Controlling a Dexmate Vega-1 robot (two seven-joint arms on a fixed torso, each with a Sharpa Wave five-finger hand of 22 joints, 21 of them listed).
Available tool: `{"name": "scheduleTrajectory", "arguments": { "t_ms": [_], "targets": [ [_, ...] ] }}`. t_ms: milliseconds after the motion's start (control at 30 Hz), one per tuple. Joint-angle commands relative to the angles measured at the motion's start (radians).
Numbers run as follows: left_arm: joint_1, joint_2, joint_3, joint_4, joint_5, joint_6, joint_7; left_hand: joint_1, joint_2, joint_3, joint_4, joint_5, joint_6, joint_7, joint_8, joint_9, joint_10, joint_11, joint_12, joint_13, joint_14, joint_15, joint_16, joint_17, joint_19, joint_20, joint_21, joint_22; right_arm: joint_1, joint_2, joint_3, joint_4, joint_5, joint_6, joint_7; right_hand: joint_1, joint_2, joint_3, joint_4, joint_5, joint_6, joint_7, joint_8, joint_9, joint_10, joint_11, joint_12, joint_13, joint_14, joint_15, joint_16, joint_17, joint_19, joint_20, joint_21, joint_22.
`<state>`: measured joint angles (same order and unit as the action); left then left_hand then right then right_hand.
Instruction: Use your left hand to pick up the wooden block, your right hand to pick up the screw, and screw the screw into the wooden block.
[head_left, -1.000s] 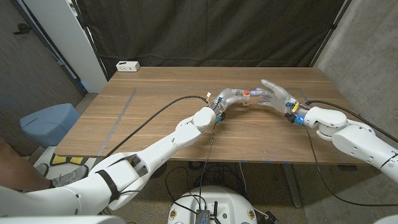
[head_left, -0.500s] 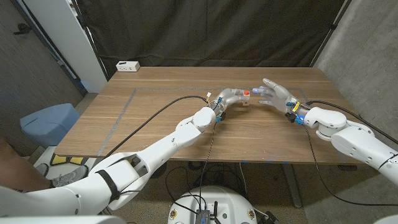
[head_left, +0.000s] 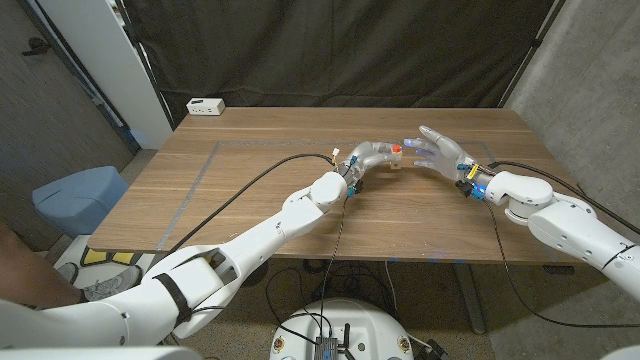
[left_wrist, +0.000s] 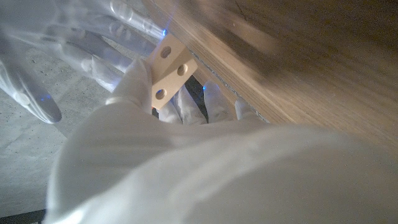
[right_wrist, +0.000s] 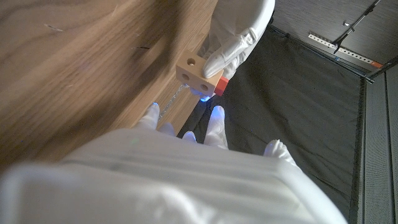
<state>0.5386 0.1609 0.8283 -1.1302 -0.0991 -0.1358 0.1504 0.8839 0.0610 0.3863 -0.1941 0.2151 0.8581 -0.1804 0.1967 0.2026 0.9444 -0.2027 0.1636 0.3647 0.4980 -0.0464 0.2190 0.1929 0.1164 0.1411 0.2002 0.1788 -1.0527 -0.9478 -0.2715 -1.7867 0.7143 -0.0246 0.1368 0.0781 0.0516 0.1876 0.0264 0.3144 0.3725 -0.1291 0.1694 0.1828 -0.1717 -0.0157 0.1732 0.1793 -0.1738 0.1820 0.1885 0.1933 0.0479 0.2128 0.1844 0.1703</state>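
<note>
My left hand (head_left: 372, 156) holds the small wooden block (head_left: 397, 163) just above the table's middle, a little to the far side. An orange screw (head_left: 396, 150) sits on top of the block. My right hand (head_left: 436, 150) is right beside them with its fingers spread, the fingertips reaching toward the screw; whether they touch it I cannot tell. In the left wrist view the pale block (left_wrist: 168, 70) shows three holes above my left hand (left_wrist: 161, 162). The right wrist view has the block (right_wrist: 196, 73), the orange screw (right_wrist: 217, 86) and my right hand (right_wrist: 186, 174) below them.
A white power strip (head_left: 205, 106) lies at the table's far left corner. A faint tape line (head_left: 205, 165) runs across the left half of the wooden table (head_left: 260, 140). A blue seat (head_left: 80, 195) stands off the left edge. Black curtains hang behind.
My right hand has edged slightly left, closer to the screw and block. The left hand with the block has stayed where it was.
</note>
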Motion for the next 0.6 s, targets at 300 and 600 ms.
{"name": "scheduleTrajectory", "arguments": {
  "t_ms": [300,600],
  "targets": [
    [0.021,0.014,-0.001,-0.042,0.007,0.014,0.011,-0.036,0.068,0.042,0.037,0.005,0.070,0.058,0.008,0.001,0.010,-0.003,0.073,0.174,0.008,-0.062,0.003,0.002,0.003,0.002,0.007,0.005,0.031,0.000,-0.029,0.010,-0.001,-0.016,0.044,-0.009,0.003,-0.005,0.001,0.007,-0.033,-0.006,-0.001,0.001,-0.081,0.009,0.002,0.003,-0.088,0.010,-0.002,0.004,-0.015,0.001,-0.004,0.002],
    [0.026,0.017,-0.001,-0.055,0.009,0.020,0.014,-0.036,0.068,0.042,0.037,0.005,0.069,0.060,0.008,0.001,0.010,-0.001,0.073,0.174,0.008,-0.062,0.004,0.002,0.003,0.003,0.007,0.005,0.038,-0.005,-0.036,0.014,-0.001,-0.019,0.061,-0.012,0.004,-0.007,0.004,0.007,-0.015,-0.002,0.013,0.000,-0.074,0.008,0.009,0.003,-0.091,0.009,0.001,0.005,-0.020,0.001,-0.002,0.002]
  ]
}}
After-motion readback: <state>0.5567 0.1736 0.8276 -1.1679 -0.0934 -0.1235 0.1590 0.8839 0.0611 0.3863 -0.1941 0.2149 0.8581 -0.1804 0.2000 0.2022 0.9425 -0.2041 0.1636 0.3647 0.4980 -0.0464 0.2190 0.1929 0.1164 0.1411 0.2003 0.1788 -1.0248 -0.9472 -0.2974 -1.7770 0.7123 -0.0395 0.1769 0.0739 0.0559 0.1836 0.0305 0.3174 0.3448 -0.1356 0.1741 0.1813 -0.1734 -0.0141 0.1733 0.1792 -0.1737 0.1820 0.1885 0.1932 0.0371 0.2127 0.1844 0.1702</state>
